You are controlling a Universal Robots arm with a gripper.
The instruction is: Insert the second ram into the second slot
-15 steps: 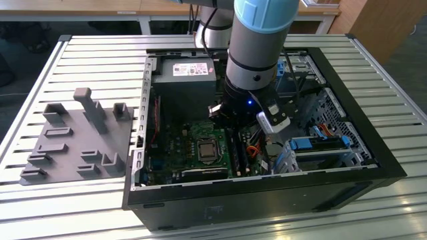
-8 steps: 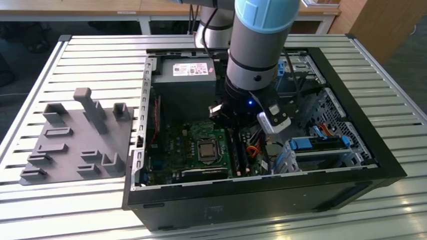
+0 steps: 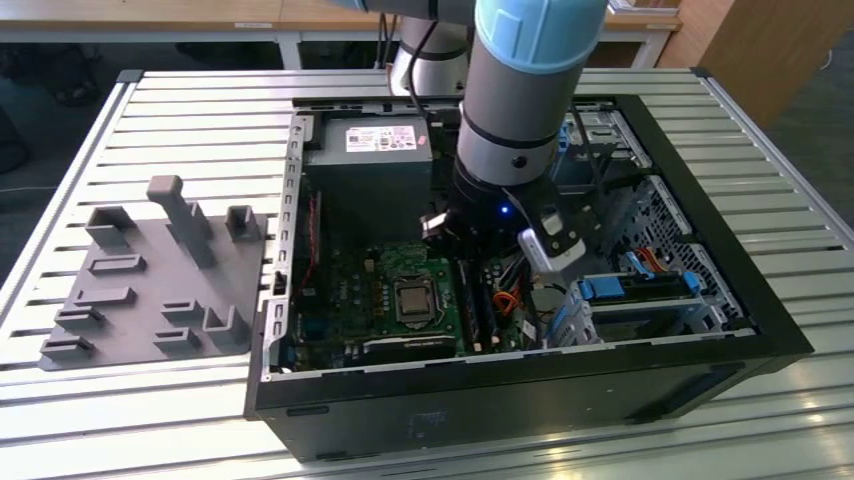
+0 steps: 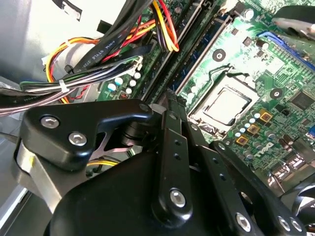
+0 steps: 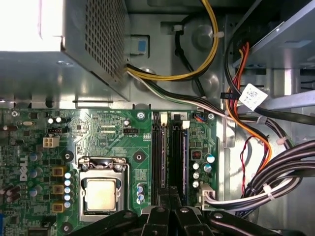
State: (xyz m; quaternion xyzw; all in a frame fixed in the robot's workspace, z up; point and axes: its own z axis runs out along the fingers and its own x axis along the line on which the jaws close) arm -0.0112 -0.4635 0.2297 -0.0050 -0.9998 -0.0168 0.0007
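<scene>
We hold our gripper [image 5: 170, 196], fingers together, just above the memory slots [image 5: 170, 152] beside the processor socket [image 5: 101, 191], pressing the thin, stiff, fragile second ram [image 5: 183, 157] along its top edge.

The work surface is a slatted pale metal table [image 3: 160, 110], brightly lit from above. Behind it stands a light wooden bench [image 3: 240, 15] on white legs. A wooden panel [image 3: 774, 50], possibly a cabinet side, occupies the far corner at the exterior view's right, over dark flooring [image 3: 827, 130].
</scene>
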